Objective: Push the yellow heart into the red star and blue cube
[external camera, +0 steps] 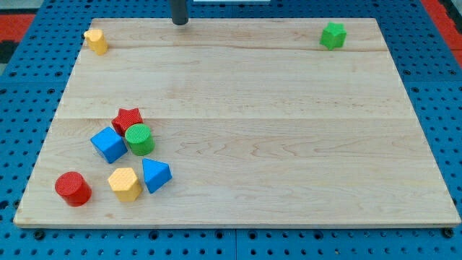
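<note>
The yellow heart (pixel 94 41) sits near the board's top left corner. The red star (pixel 128 118) and the blue cube (pixel 108 144) lie close together at the lower left, with a green cylinder (pixel 139 139) touching both. My tip (pixel 179 22) is at the board's top edge, to the right of the yellow heart and well apart from it. It is far above the red star and blue cube and touches no block.
A yellow hexagon (pixel 125 183), a blue triangular block (pixel 155 175) and a red cylinder (pixel 73 188) lie below the cluster at the lower left. A green block (pixel 333 35) sits near the top right corner. The wooden board (pixel 260 144) rests on a blue pegboard.
</note>
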